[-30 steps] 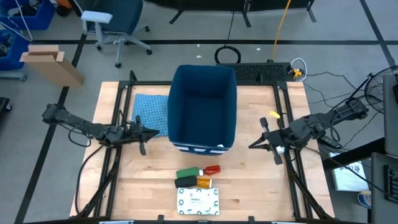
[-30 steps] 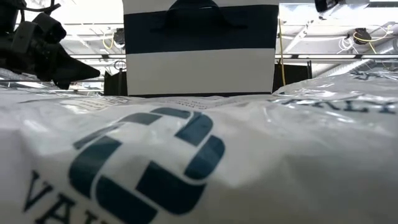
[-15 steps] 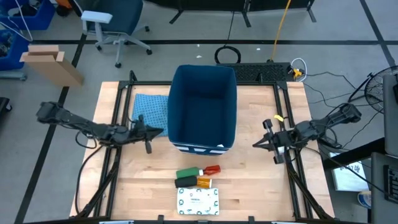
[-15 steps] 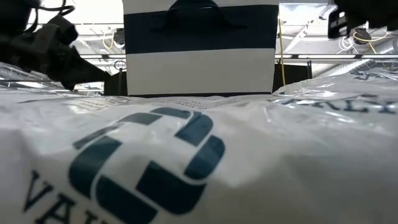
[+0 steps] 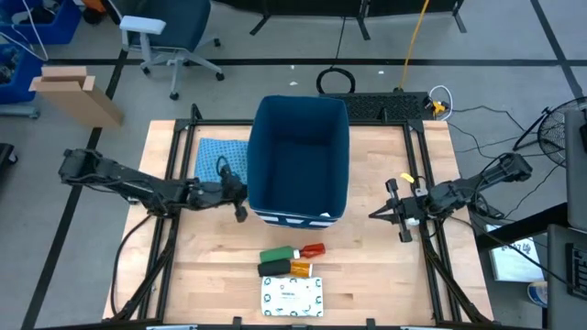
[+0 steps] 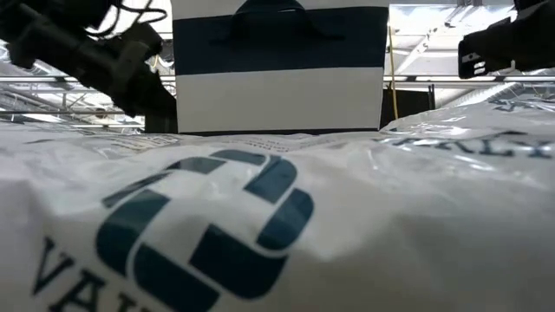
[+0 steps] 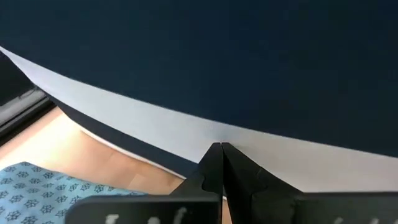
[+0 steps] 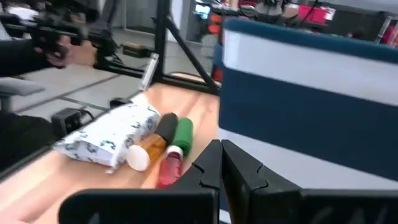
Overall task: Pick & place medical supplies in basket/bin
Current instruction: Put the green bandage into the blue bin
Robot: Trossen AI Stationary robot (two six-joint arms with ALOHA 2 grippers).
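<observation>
From above, the bin (image 5: 301, 158) sits mid-table, nothing visible inside. At its 6 o'clock lie green cylinder (image 5: 276, 255), red tube (image 5: 313, 249), bottle (image 5: 284, 268) and packet (image 5: 292, 295). Left gripper (image 5: 240, 190), closed and empty, touches the bin's 9 o'clock wall beside the cloth (image 5: 223, 159). Right gripper (image 5: 376, 214), closed and empty, hovers at 3 o'clock over bare table.

Low view: packet (image 6: 260, 225) fills the foreground, striped bin (image 6: 279, 65) behind.

Left wrist view: fingertips (image 7: 221, 149) at the bin's stripe (image 7: 186, 127).

Right wrist view: supplies (image 8: 155, 146) beside the bin.

White packet (image 6: 260, 225) with teal print close up, striped bin (image 6: 279, 65) behind, dark arms at both upper corners.
</observation>
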